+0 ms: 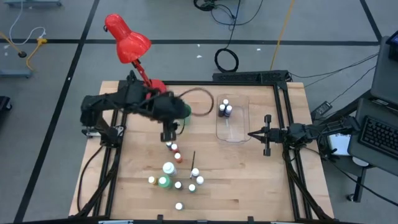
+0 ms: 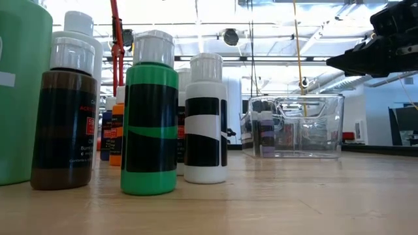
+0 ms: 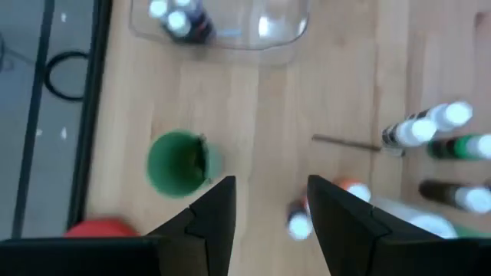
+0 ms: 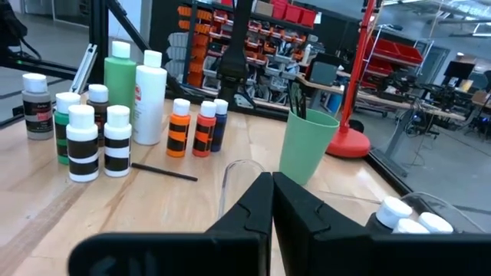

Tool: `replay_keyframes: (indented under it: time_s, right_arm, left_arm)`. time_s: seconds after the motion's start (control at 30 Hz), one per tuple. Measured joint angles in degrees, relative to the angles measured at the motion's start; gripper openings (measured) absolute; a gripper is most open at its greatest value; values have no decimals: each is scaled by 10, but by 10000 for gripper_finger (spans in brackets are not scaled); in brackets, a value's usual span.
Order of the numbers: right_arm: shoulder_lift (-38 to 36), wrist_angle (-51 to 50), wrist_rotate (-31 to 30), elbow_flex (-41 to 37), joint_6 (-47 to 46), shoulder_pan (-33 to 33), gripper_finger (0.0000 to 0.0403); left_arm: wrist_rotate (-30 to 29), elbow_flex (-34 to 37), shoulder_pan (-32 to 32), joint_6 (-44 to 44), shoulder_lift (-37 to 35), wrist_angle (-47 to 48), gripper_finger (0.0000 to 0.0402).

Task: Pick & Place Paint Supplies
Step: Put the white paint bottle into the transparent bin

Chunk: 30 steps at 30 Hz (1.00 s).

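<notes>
The left hand (image 1: pixel 168 135), fingers parted and empty, hangs right above a short row of small upright bottles (image 1: pixel 175 151), with a blue bottle (image 3: pixel 298 221) showing in the gap between its fingers. The grab looks like a straight drop, and this arm is much the nearer. The right hand (image 1: pixel 266 134) waits shut and empty beside the tray (image 1: pixel 243 118), where three bottles already stand.

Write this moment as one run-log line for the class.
left gripper: open, above small bottles | right gripper: shut, empty, beside clear tray | tray: three bottles inside | green cup: holds brushes
</notes>
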State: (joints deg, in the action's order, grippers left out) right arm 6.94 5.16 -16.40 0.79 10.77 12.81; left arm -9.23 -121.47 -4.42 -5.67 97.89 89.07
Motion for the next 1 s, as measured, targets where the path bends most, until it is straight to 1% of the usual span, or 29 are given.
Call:
replay_keyframes:
  time_s: [0.07,0.13,0.17,0.23,0.27,0.37,0.43,0.5,0.6,0.8,0.93,1.0]
  right_arm:
    - [0,0,0,0,-8,0,4]
    - [0,0,0,0,-13,0,4]
    - [0,0,0,0,-13,0,4]
    - [2,1,0,0,-16,0,4]
    - [3,0,0,0,-16,0,4]
    - [5,1,0,0,-15,0,4]
    - [5,1,0,0,-13,0,4]
    - [5,1,0,0,-13,0,4]
    - [5,1,0,0,-13,0,4]
    - [5,1,0,0,-13,0,4]
    - [5,1,0,0,-13,0,4]
    - [5,1,0,0,-13,0,4]
  left_arm:
    - [1,50,-20,0,-27,-5,161]
    - [3,108,-26,4,-46,2,161]
    - [4,142,-26,2,-54,-8,161]
    - [8,209,-22,1,-60,-61,161]
    - [21,237,-21,14,-61,-84,161]
    - [91,300,-21,74,-63,-137,161]
    - [107,330,-22,96,-59,-169,161]
    - [107,347,-21,94,-52,-219,161]
    - [114,355,-19,72,-42,-269,161]
    - [171,356,-43,45,-4,-335,161]
    - [211,356,-67,67,24,-358,164]
    - [230,356,-76,78,36,-378,175]
